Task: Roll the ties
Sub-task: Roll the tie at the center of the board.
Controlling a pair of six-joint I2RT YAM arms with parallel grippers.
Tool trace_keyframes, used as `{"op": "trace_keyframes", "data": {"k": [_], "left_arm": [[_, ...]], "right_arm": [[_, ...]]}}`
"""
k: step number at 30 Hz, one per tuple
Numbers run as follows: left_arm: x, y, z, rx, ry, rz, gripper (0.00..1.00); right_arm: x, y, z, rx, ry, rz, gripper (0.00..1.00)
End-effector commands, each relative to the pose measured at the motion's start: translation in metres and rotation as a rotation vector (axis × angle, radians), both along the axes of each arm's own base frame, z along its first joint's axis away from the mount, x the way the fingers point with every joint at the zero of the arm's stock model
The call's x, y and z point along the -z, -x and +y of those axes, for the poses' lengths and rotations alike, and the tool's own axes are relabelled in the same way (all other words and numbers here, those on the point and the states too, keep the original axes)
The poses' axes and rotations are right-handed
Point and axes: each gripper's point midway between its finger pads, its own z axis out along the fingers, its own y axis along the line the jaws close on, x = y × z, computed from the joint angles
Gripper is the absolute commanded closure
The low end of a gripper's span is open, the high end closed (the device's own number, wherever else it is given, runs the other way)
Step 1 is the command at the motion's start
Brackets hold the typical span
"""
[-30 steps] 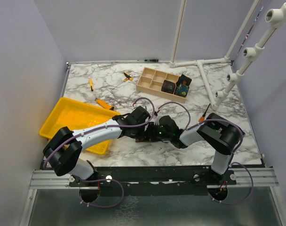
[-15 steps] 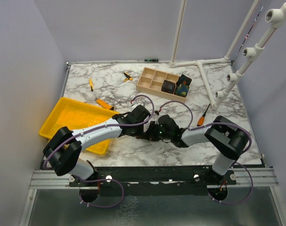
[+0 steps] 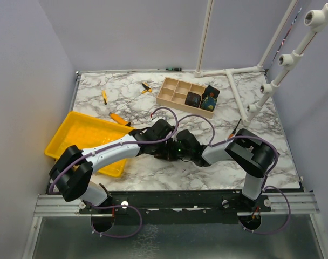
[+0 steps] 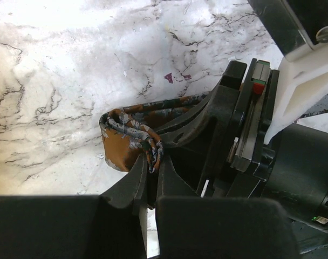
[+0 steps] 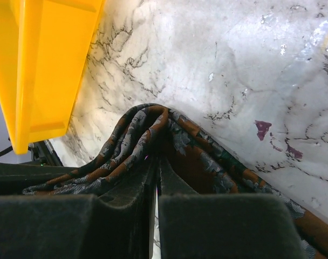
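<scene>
A rust-brown mottled tie lies bunched on the marble between my two grippers. In the left wrist view my left gripper is shut on its folded edge. In the right wrist view my right gripper is shut on a fold of the same tie. From above, the left gripper and right gripper meet at mid-table, and the tie is almost hidden under them. Three dark rolled ties sit in the wooden organizer.
A yellow tray lies at the left, also in the right wrist view. Orange-handled screwdrivers lie behind it, another at the right. A white pipe frame stands at the back right.
The left gripper has shifted slightly away from the near edge, staying together with the right one on the tie. The right arm's elbow swung out and back.
</scene>
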Motion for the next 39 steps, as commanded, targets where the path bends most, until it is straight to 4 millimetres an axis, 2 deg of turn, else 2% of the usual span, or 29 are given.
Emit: {"op": "trace_keyframes", "data": {"k": [1, 5, 9, 13, 16, 22, 26, 34, 39], "left_arm": [[-0.005, -0.006, -0.001, -0.004, -0.021, -0.029, 1.0], [-0.004, -0.007, -0.004, 0.0, -0.027, -0.022, 1.0], [-0.008, -0.006, -0.014, 0.018, -0.014, -0.023, 1.0], [-0.005, -0.007, -0.013, 0.018, -0.035, -0.028, 1.0], [0.0, -0.008, -0.009, 0.015, -0.06, -0.028, 1.0], [0.002, -0.01, 0.0, 0.013, -0.129, -0.039, 1.0], [0.001, -0.013, 0.0, 0.011, -0.149, -0.047, 1.0], [0.004, -0.017, -0.011, 0.004, -0.203, -0.06, 1.0], [0.011, -0.015, -0.021, 0.015, -0.242, -0.059, 1.0]], "right_arm": [[0.012, 0.011, -0.012, -0.011, 0.046, 0.017, 0.93], [0.012, 0.011, -0.011, -0.012, 0.03, 0.005, 0.92], [0.017, 0.008, 0.003, -0.047, 0.011, 0.011, 0.93], [0.012, 0.011, -0.002, -0.046, 0.002, -0.002, 0.93], [0.001, 0.014, -0.013, -0.038, 0.017, -0.036, 0.89], [-0.015, 0.016, -0.043, 0.009, 0.092, -0.097, 0.74], [-0.02, 0.015, -0.066, 0.069, 0.147, -0.131, 0.72], [-0.005, 0.008, -0.117, 0.265, 0.266, -0.138, 0.72], [0.003, 0.009, -0.128, 0.312, 0.289, -0.12, 0.73]]}}
